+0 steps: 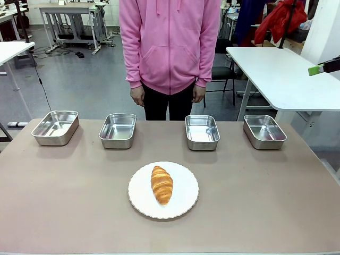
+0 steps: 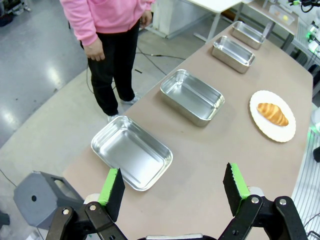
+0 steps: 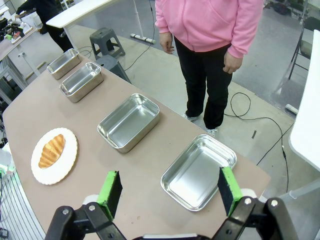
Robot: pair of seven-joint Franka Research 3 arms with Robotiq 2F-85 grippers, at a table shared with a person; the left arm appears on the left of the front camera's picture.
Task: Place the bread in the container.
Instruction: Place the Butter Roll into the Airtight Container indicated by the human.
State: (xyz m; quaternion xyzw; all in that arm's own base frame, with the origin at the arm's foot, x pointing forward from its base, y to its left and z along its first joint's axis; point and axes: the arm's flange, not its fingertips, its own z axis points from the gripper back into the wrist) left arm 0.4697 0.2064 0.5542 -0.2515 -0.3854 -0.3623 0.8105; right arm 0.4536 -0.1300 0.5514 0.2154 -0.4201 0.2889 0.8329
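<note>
Front view: tan desk (image 1: 64, 202), grey floor (image 1: 79, 79) beyond. Golden ridged bread (image 1: 162, 184) on white plate (image 1: 186, 204). Left claw (image 2: 173, 180), right claw (image 3: 169, 182): both released, empty.

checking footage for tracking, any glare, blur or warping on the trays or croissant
Front view: sharp, even light, soft shadows by the trays, croissant crisp. Left wrist view: wide-angle lens skews the table, nearest tray mirrors bright patches. Right wrist view: same skew, mild sheen in the trays, no blur.
</note>
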